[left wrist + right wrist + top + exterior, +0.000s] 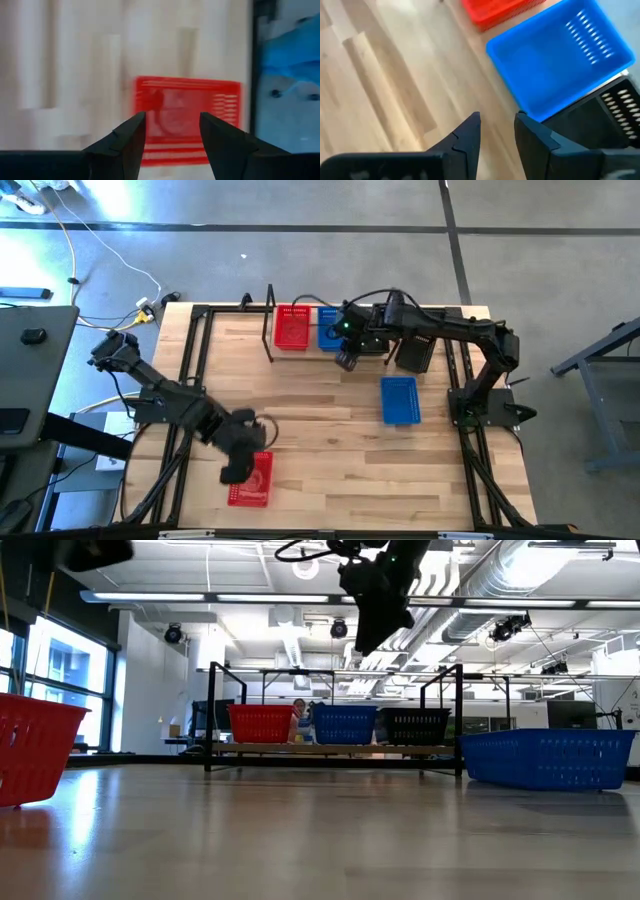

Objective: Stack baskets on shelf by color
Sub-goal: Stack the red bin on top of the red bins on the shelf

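The left gripper (pixel 240 463), fingers apart and holding nothing, hangs over a red basket (pixel 252 480) whose long side runs across its reach. The right gripper (pixel 496 131), slightly apart, hovers beside the shelf's (pixel 335 749) blue basket (pixel 560 55).

I see a red perforated plastic basket (pixel 292 327), a blue one (pixel 329 327) and a black one (pixel 414 353) on the light wooden shelf (pixel 335 749). Another blue basket (pixel 400 400) and red basket (pixel 253 480) sit on the pale wood-plank tabletop (pixel 320 430). My arms are dark.
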You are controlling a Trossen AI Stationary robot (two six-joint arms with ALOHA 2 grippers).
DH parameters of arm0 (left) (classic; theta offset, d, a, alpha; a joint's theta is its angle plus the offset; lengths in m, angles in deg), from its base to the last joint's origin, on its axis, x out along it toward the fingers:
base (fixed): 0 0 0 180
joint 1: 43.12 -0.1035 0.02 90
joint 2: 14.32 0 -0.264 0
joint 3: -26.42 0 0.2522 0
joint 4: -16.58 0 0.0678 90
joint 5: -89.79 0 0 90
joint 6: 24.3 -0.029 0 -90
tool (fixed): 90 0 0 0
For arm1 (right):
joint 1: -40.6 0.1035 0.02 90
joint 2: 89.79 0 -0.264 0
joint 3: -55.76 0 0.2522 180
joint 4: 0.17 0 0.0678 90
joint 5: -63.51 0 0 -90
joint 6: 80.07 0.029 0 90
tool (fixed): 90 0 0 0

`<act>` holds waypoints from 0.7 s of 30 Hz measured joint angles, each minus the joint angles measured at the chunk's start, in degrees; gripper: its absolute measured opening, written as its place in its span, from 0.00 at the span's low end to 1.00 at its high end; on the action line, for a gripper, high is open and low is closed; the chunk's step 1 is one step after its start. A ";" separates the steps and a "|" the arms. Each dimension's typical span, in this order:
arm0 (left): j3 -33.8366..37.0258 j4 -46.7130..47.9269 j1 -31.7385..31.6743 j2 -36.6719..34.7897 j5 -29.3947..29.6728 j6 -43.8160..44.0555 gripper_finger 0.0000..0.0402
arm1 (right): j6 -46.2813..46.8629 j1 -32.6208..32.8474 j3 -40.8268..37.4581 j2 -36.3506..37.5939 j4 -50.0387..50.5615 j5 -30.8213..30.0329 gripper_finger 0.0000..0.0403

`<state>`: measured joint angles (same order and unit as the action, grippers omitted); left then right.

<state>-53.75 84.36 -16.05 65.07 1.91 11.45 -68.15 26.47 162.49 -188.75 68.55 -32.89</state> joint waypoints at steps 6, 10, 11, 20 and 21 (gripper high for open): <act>2.29 -4.99 6.28 0.32 0.87 6.35 0.43 | 3.48 3.39 0.00 0.00 3.67 0.01 0.26; 3.45 -6.37 9.94 1.35 1.60 10.28 0.43 | 5.09 5.63 0.00 0.00 5.16 0.00 0.26; 3.83 -7.85 10.85 1.65 1.74 11.16 0.43 | 5.50 6.11 0.00 0.00 5.61 -0.02 0.26; 5.33 -14.90 16.98 7.02 2.69 16.03 0.43 | 7.96 9.88 0.00 -0.02 8.72 -3.49 0.26; 5.33 -15.08 17.38 7.76 2.69 16.25 0.43 | 8.47 10.11 0.00 -0.02 8.86 -3.53 0.26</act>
<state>-48.42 69.28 1.33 72.83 4.61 27.70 -59.68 36.58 162.49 -188.77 77.40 -36.42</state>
